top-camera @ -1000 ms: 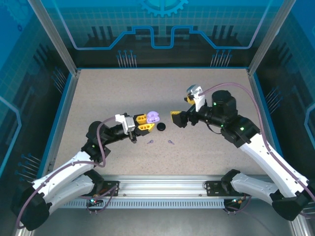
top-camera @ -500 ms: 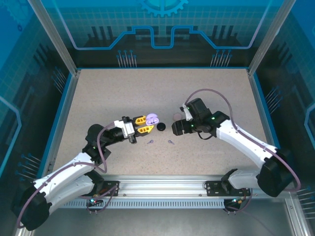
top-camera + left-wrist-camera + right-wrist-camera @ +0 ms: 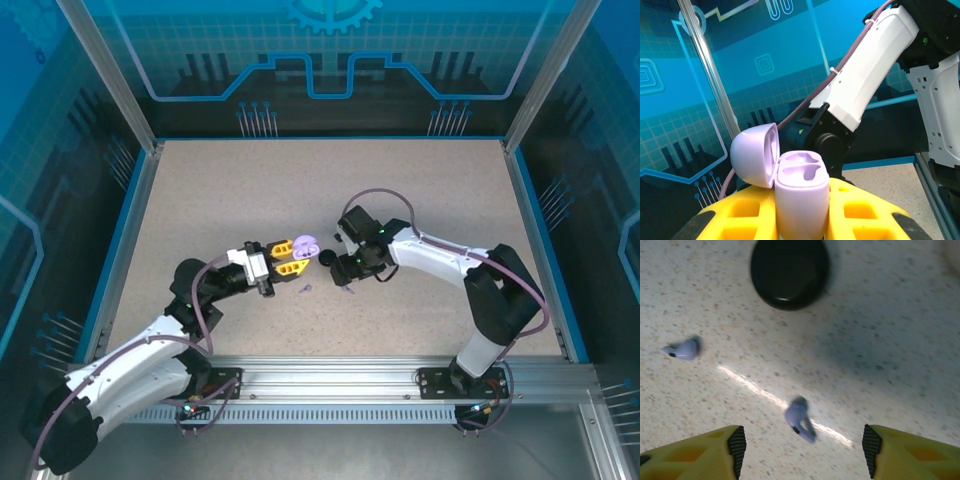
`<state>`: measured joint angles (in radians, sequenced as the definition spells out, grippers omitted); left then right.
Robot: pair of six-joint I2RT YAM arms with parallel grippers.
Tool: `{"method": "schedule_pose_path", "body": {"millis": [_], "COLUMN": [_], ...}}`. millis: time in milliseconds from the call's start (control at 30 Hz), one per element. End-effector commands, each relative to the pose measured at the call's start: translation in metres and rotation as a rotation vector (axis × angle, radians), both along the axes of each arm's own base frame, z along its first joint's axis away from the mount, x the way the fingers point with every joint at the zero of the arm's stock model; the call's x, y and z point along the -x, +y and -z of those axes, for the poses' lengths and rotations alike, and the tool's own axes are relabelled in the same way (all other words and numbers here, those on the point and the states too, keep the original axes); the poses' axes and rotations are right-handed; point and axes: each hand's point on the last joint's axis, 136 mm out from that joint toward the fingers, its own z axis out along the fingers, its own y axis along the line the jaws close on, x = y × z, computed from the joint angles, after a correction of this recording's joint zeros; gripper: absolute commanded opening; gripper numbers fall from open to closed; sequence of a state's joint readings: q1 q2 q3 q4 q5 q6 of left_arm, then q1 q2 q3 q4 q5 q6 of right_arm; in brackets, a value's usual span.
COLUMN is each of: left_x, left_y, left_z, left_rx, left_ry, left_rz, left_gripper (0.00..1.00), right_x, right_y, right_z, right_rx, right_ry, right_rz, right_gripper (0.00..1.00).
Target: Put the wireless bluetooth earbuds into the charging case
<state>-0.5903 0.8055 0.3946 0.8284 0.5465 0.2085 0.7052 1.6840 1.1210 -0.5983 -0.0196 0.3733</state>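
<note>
– Lavender charging case (image 3: 802, 187) on the left: how is it held?
– The left pincer (image 3: 292, 256) is clamped on its base, which stands upright between the yellow fingers (image 3: 740, 215). The lid (image 3: 756, 155) is swung open to the left, and the two moulded wells in the base hold nothing.
– How many earbuds do you count?
– Two, both lavender, both lying loose on the speckled counter (image 3: 200, 190). In the overhead view the first earbud (image 3: 682, 349) lies just in front of the left pincer. The second earbud (image 3: 800, 419) lies further right.
– And cases?
– Two as well. One is the lavender one in the grip. The other is a round black case (image 3: 790, 272), lying flat on the counter between the two pincers, apart from both earbuds.
– What about the right side?
– The right pincer (image 3: 802, 450) points down at the counter with its jaws standing apart and gripping nothing. The second earbud lies on the counter between its two yellow fingertips, touching neither.
</note>
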Motion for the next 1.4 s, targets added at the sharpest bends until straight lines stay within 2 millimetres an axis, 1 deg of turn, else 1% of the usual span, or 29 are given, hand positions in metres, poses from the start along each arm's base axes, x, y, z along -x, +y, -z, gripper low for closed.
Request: {"method": "schedule_pose_path", "body": {"millis": [0, 67, 167, 267, 367, 433, 500, 667, 800, 933, 1167, 1367], "left_x": [0.008, 0.01, 0.012, 0.015, 0.016, 0.016, 0.016, 0.017, 0.017, 0.017, 0.016, 0.015], "left_y": [0.003, 0.004, 0.005, 0.006, 0.008, 0.008, 0.008, 0.008, 0.008, 0.008, 0.008, 0.007], "left_z": [-0.005, -0.006, -0.008, -0.011, -0.013, -0.015, -0.015, -0.015, -0.015, -0.015, -0.015, -0.014], "left_rx": [0.024, 0.029, 0.036, 0.043, 0.049, 0.051, 0.05, 0.052, 0.052, 0.05, 0.052, 0.05], "left_ry": [-0.02, -0.024, -0.029, -0.033, -0.038, -0.041, -0.04, -0.039, -0.041, -0.039, -0.037, -0.034], "left_rz": [0.015, 0.016, 0.017, 0.022, 0.021, 0.019, 0.019, 0.023, 0.021, 0.022, 0.019, 0.017], "left_gripper": [0.0, 0.0, 0.0, 0.0, 0.0, 0.0, 0.0, 0.0, 0.0, 0.0, 0.0, 0.0], "right_x": [-0.003, -0.006, -0.011, -0.013, -0.018, -0.017, -0.013, -0.011, -0.008, -0.003, 0.007, 0.016], "right_y": [0.029, 0.045, 0.062, 0.074, 0.079, 0.087, 0.091, 0.095, 0.099, 0.099, 0.087, 0.075], "right_z": [-0.008, -0.009, -0.005, 0.006, 0.013, 0.015, 0.021, 0.035, 0.041, 0.046, 0.047, 0.046], "right_rx": [-0.083, -0.126, -0.066, 0.002, 0.012, 0.01, 0.053, 0.116, 0.136, 0.168, 0.213, 0.235], "right_ry": [0.003, 0.001, -0.024, -0.024, -0.027, -0.02, -0.016, -0.012, -0.006, 0.004, 0.018, 0.03], "right_rz": [-0.04, -0.041, -0.065, -0.067, -0.04, -0.051, -0.073, -0.083, -0.098, -0.123, -0.136, -0.14], "right_gripper": [0.66, 0.67, 0.7, 0.73, 0.73, 0.72, 0.73, 0.73, 0.73, 0.72, 0.67, 0.66]}}
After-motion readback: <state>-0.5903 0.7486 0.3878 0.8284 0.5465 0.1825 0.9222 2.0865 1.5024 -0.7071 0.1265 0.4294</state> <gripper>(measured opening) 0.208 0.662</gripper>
